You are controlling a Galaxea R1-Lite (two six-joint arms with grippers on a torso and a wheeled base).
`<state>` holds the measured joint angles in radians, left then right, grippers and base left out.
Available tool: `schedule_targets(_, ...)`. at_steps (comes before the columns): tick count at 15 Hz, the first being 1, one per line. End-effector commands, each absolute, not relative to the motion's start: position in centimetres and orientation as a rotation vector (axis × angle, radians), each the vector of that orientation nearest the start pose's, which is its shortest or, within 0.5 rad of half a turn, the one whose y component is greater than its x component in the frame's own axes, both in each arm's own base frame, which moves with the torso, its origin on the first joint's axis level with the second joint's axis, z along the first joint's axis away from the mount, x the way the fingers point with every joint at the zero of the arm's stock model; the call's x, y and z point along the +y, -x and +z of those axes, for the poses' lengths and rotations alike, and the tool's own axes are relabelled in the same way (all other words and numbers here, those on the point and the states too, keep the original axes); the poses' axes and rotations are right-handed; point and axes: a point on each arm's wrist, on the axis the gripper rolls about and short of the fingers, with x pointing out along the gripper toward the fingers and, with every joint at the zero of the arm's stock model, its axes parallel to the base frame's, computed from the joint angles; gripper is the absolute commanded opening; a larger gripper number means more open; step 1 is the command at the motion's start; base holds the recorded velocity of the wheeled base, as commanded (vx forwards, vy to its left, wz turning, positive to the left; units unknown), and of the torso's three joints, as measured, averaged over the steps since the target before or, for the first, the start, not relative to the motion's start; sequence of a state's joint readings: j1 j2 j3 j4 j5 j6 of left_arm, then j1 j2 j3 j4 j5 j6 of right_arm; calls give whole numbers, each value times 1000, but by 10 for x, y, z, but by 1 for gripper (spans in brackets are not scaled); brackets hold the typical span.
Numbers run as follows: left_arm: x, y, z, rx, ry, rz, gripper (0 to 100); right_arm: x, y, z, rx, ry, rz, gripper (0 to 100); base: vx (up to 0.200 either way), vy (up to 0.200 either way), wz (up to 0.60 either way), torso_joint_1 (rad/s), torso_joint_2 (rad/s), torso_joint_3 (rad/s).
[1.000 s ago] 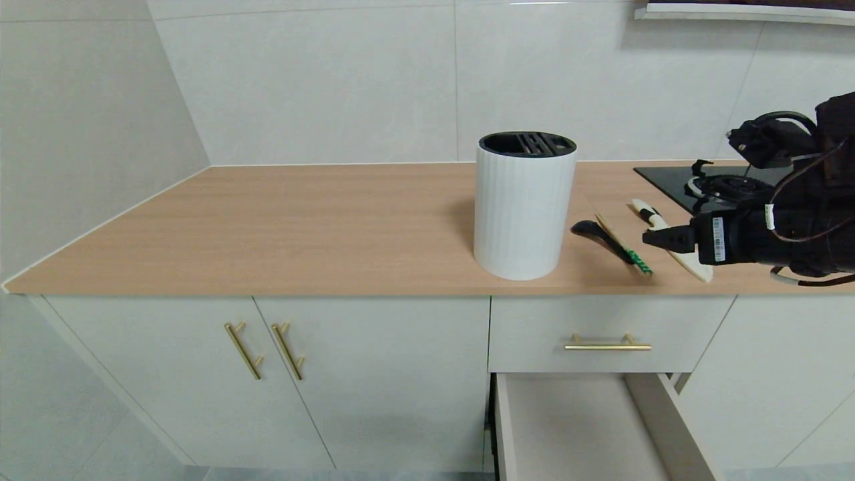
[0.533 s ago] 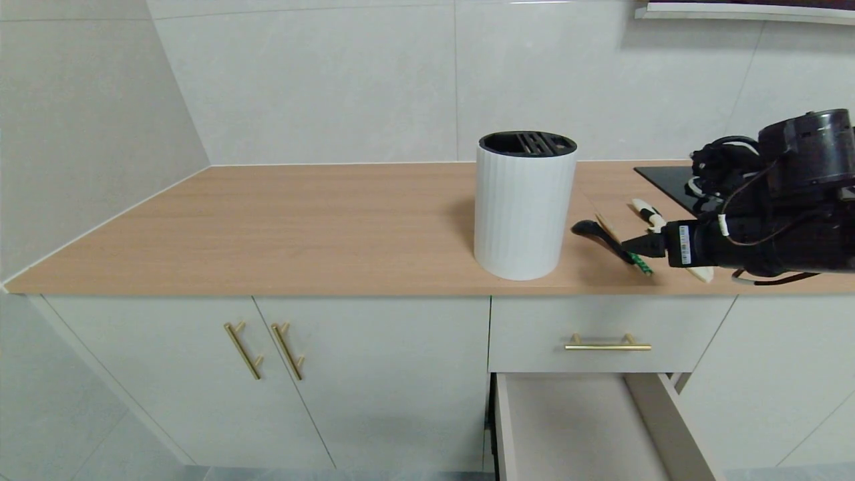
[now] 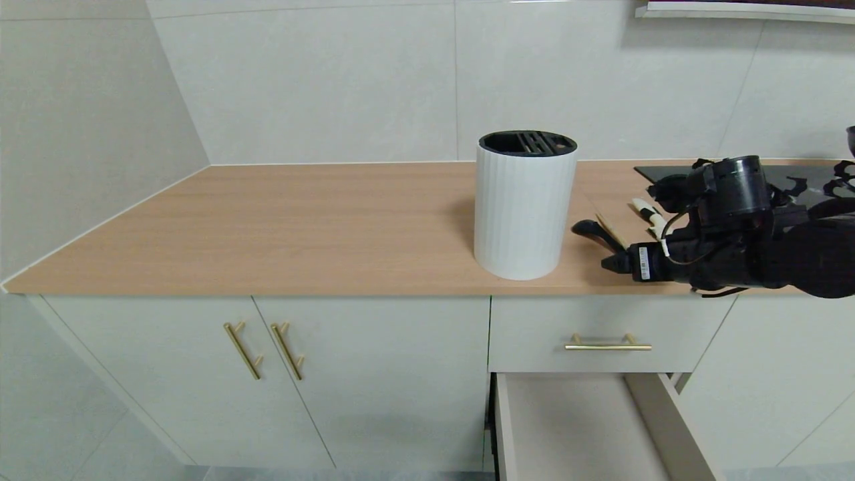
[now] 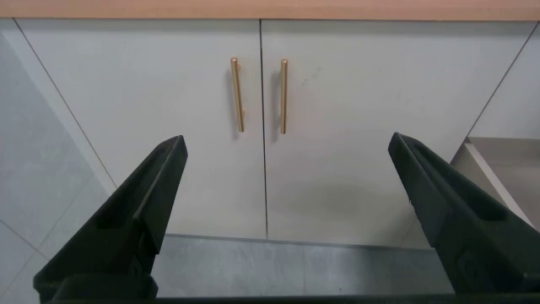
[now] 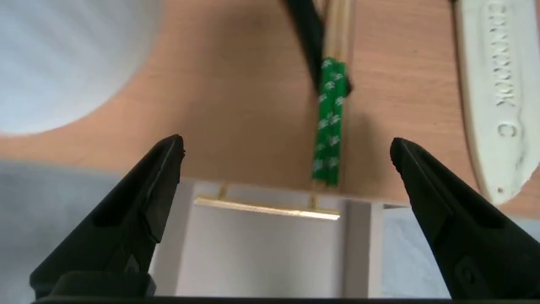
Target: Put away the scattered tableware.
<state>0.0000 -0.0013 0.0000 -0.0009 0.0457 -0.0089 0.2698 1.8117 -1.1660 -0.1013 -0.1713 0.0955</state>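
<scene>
The right gripper [image 5: 285,148] hangs at the counter [image 3: 300,227] edge, jaws wide and empty, lined up on the green-tipped chopsticks [image 5: 331,118], presumably for a pinch. They lie beside a black spoon [image 3: 588,228] near the white holder [image 3: 525,207]. The left gripper [image 4: 285,143], also wide and empty, faces the cabinet doors [image 4: 261,127].

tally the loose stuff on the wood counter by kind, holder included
white holder: 1
black spoon: 1
pair of chopsticks: 1
white utensil: 1
total: 4
</scene>
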Motion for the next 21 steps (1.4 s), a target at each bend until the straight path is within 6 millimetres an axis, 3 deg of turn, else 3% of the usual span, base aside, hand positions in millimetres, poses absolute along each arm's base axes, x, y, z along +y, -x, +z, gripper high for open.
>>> schedule_targets(1, 1, 23, 76, -2, 9, 46, 100, 88, -339, 184, 559, 30, 63, 100, 0, 0, 0, 0, 0, 0)
schedule_targets(8, 1, 23, 76, -2, 9, 46, 100, 80, -345, 182, 557, 20, 29, 100, 0, 0, 0, 0, 0, 0)
schedule_targets(9, 1, 23, 75, 0, 9, 46, 100, 79, -346, 182, 557, 20, 27, 0, 0, 0, 0, 0, 0, 0)
schedule_targets(17, 1, 23, 76, -2, 9, 46, 100, 74, -347, 186, 544, 10, 12, 0, 0, 0, 0, 0, 0, 0)
schedule_targets(19, 1, 23, 76, -2, 9, 46, 100, 72, -339, 201, 503, -17, 10, 0, 0, 0, 0, 0, 0, 0)
schedule_targets(21, 1, 23, 76, -2, 9, 46, 100, 70, -321, 228, 428, -76, 16, 0, 0, 0, 0, 0, 0, 0)
